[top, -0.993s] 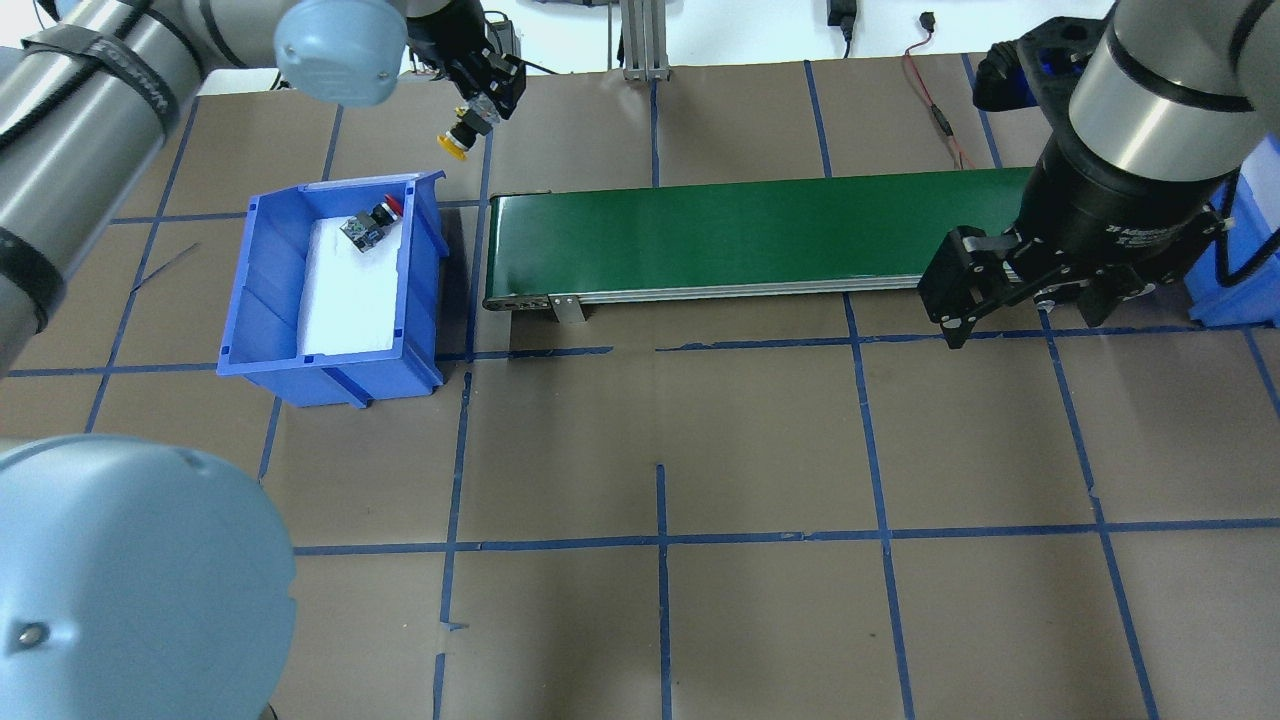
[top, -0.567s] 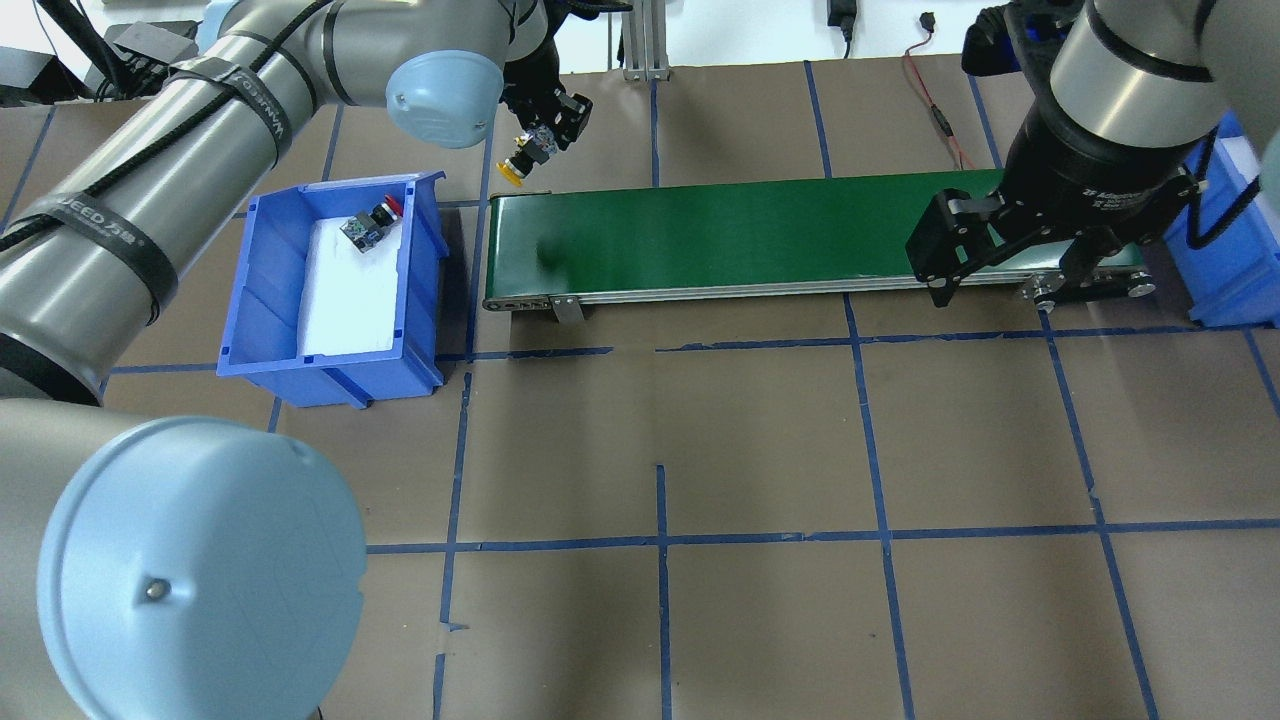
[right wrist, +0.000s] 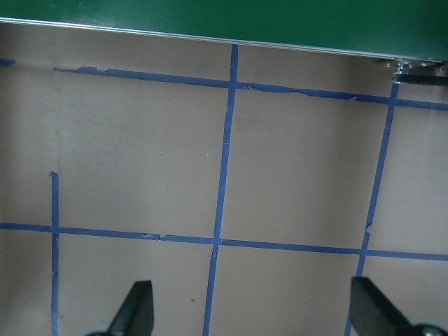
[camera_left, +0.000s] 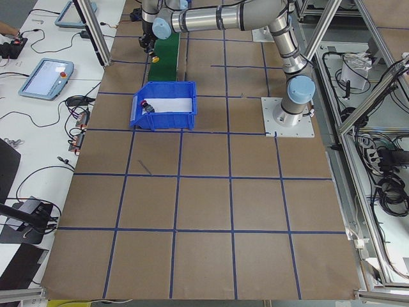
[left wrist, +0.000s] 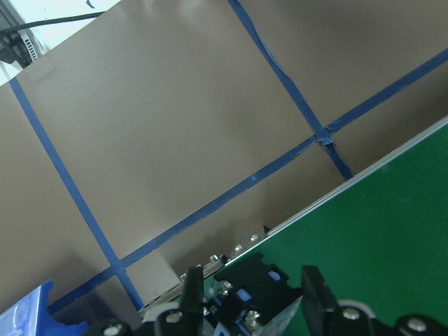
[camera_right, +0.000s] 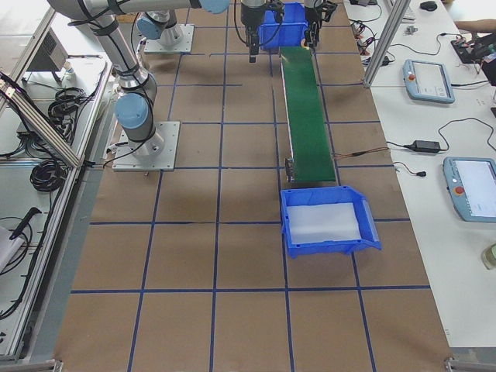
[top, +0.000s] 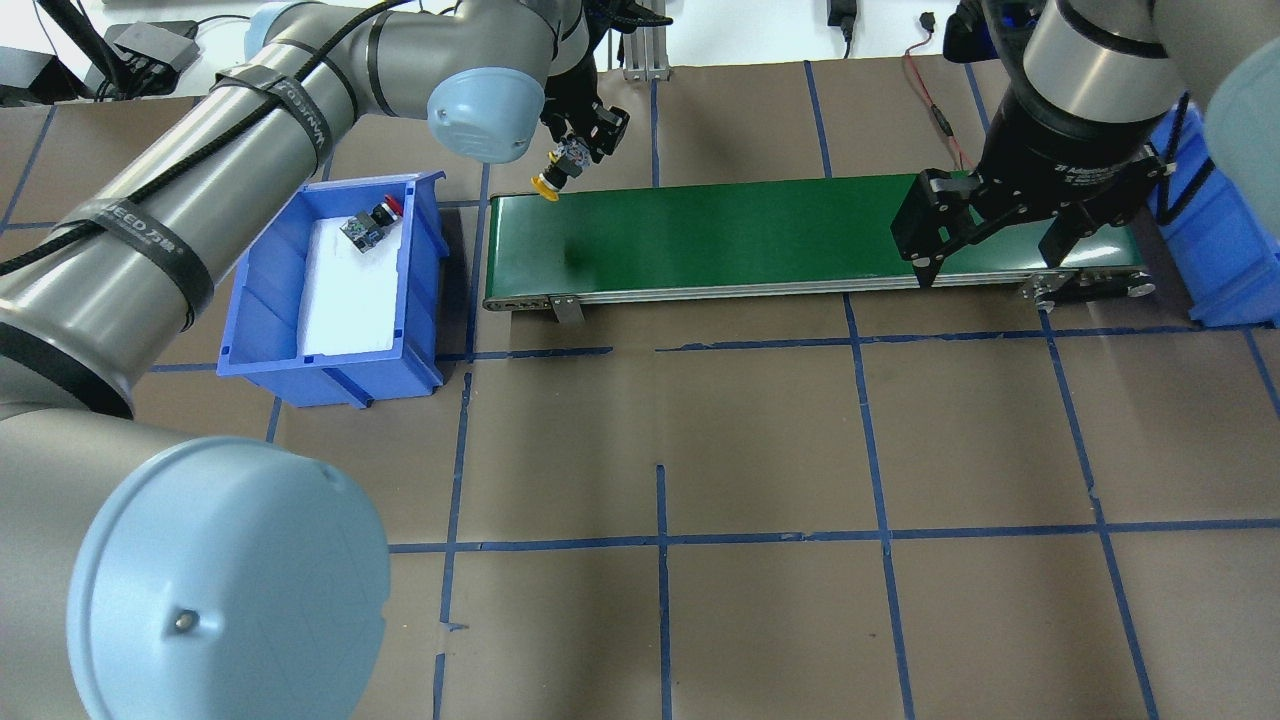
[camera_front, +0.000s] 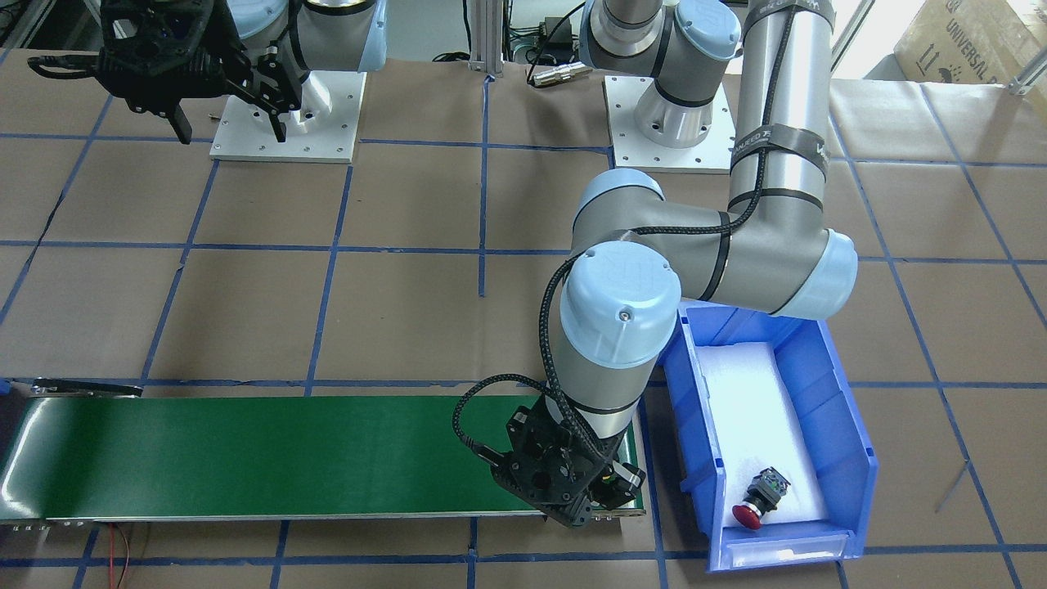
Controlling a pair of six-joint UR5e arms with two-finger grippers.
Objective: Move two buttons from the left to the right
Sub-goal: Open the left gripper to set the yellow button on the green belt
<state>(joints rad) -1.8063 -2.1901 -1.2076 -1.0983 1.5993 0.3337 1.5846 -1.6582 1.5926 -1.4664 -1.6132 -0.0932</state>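
Note:
My left gripper point(top: 577, 152) is shut on the yellow button point(top: 548, 184) and holds it cap-down over the far left end of the green conveyor belt point(top: 750, 235). In the left wrist view the button's black body point(left wrist: 241, 297) sits between the fingers point(left wrist: 190, 294). The red button point(top: 371, 224) lies on white foam in the left blue bin point(top: 262, 300); it also shows in the front-facing view point(camera_front: 759, 499). My right gripper point(top: 988, 252) is open and empty, raised near the belt's right end; the right wrist view shows its spread fingers point(right wrist: 136, 308) over bare table.
A second blue bin point(top: 1225, 255) stands past the belt's right end; in the exterior right view it point(camera_right: 329, 221) holds only white foam. Brown table with blue tape grid point(top: 660, 540). Cables lie at the far table edge point(top: 935, 100).
My left gripper has carried the yellow button rightward from beyond the left bin to above the belt's left end. My right gripper has shifted slightly left and farther from the robot.

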